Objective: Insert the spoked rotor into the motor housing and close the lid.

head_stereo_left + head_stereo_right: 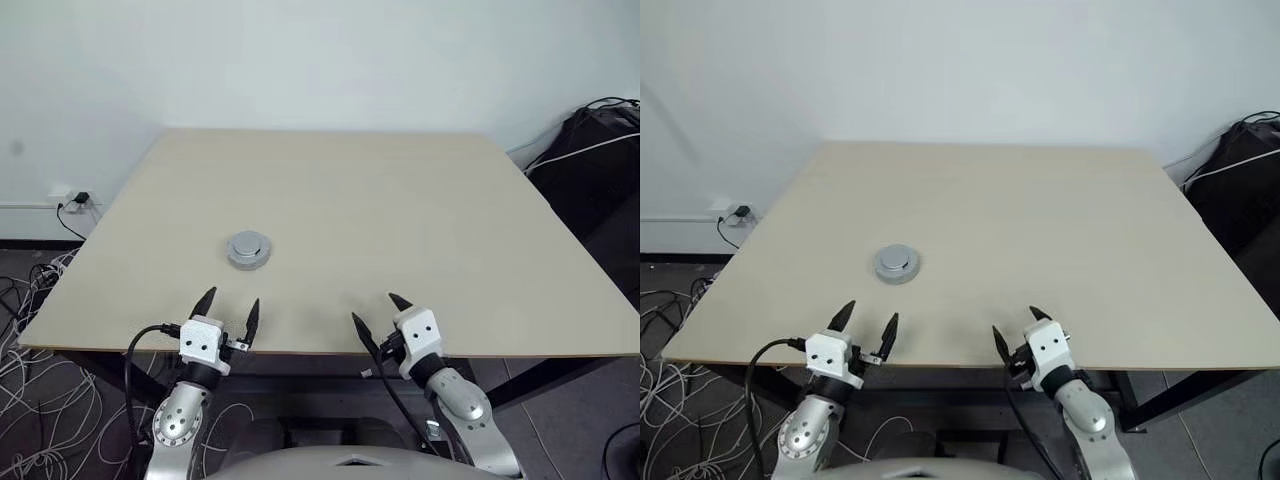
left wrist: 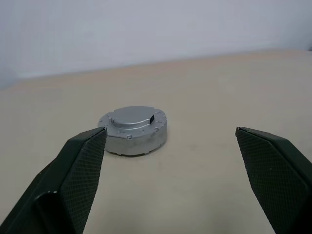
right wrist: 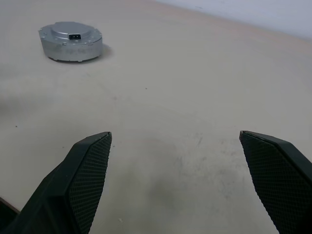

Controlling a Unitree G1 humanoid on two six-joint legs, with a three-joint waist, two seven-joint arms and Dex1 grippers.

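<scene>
A round, flat, silver-grey metal motor housing (image 1: 248, 249) with its lid on sits on the beige surface (image 1: 400, 220), near the front edge. The left end effector (image 1: 229, 309) and right end effector (image 1: 376, 313) hover at that front edge, both spread wide and holding nothing.

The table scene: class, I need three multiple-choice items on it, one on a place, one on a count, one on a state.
1. The closed silver motor on the table lies ahead of
A. the left hand
B. the right hand
C. neither; it lies at the far edge

2. Loose parts on the table:
A. one
B. two
C. three

3. The hands are
A. both shut
B. both open, empty
C. left holding the motor

Answers:
1 A, it lies just beyond the left hand.
2 A, one round unit.
3 B, the right hand also gapes, holding nothing.
</scene>
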